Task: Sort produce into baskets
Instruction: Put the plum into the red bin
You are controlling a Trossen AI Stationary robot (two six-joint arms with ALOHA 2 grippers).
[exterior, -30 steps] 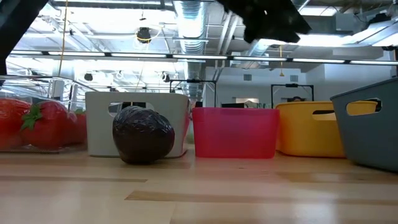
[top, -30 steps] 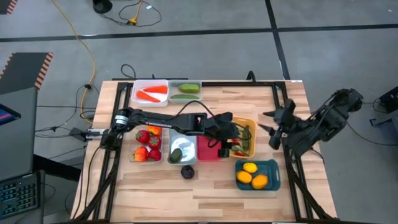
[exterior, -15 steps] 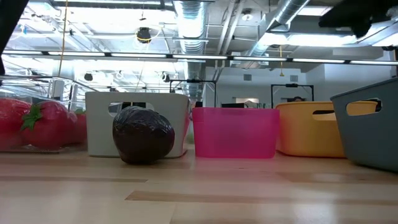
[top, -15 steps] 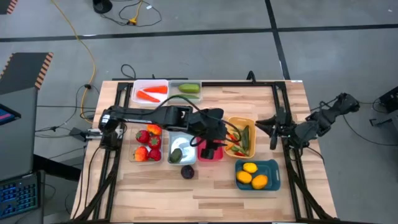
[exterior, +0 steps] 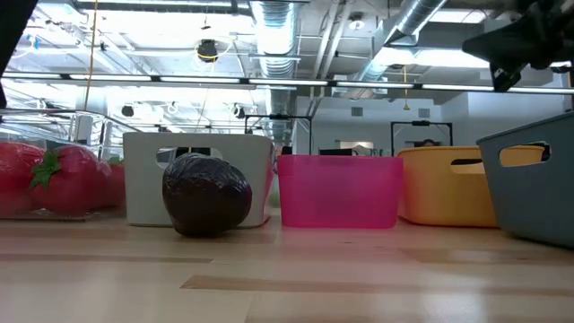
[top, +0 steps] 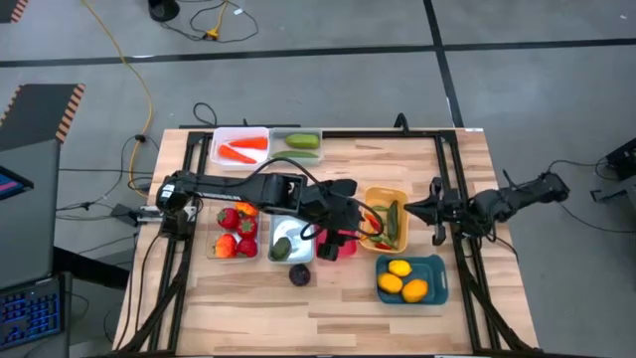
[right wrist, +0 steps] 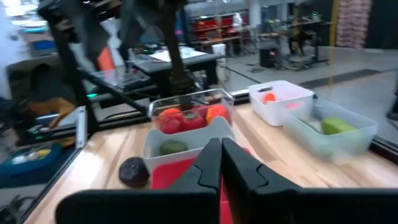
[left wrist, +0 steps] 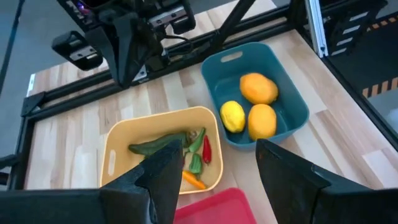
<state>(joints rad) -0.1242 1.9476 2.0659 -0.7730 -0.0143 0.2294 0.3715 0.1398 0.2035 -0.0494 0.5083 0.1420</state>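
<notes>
My left gripper point(top: 335, 240) hovers open over the red basket point(top: 346, 249); in its wrist view nothing lies between the fingers point(left wrist: 214, 177). A dark purple plum point(top: 300, 274) rests on the bare table before the silver-grey basket point(top: 289, 242), also in the low view point(exterior: 206, 193). My right gripper point(top: 421, 210) is shut and empty at the table's right side, beside the yellow basket point(top: 371, 194); its shut fingers show in its wrist view point(right wrist: 221, 163). The yellow basket point(left wrist: 124, 140) holds green pods and chilies. The teal basket point(top: 434, 266) holds a lemon and two mangoes.
At the far edge stand a white basket with carrots point(top: 241, 148) and a clear one with green produce point(top: 297, 142). A clear basket of strawberries point(top: 235, 231) sits left of the grey one. Bare wood lies along the near edge point(top: 318, 313). Black frame rails run along both sides.
My left gripper has moved from the yellow basket's edge toward the table's left and near side, over the red basket. My right gripper has shut, and its arm has sunk and stretched out along the right edge.
</notes>
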